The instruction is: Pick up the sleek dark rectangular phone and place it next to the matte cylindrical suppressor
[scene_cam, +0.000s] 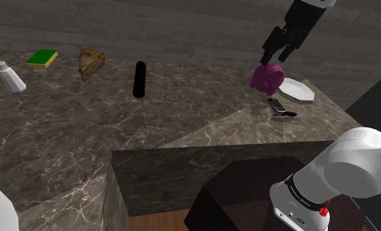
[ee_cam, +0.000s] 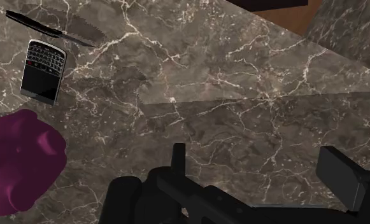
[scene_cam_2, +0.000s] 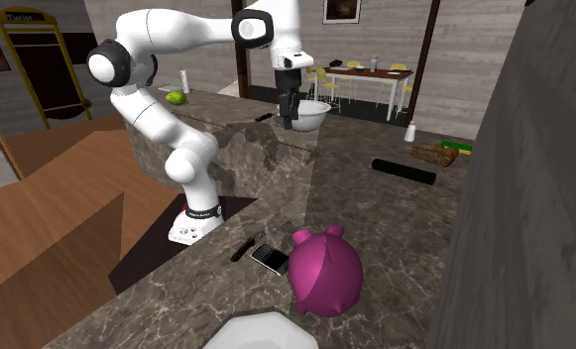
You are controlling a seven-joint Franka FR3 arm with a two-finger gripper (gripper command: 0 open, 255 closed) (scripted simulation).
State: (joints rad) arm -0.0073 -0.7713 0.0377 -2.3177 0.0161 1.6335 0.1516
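Phone (ee_cam: 43, 71) lies untouched on the table (scene_cam: 64, 131), well apart from the black suppressor (scene_cam: 139, 80). The tool (ee_cam: 256, 162) hangs above, spread apart and empty. Grasping and carrying are both left to do.

Home kitchen, open to a dining corner. Dark marble counter (scene_cam: 64, 138) carries a green-and-yellow sponge (scene_cam: 42, 58), white shaker (scene_cam: 9, 76), bread slice (scene_cam: 90, 63), plate (scene_cam: 295, 90) and bowl (scene_cam_2: 310, 114) (usual kitchen clutter). Beyond it: dining table (scene_cam_2: 390, 73) with yellow chairs (scene_cam_2: 330, 81), framed picture (scene_cam_2: 341, 10) on the wall, wood floor (scene_cam_2: 48, 228).
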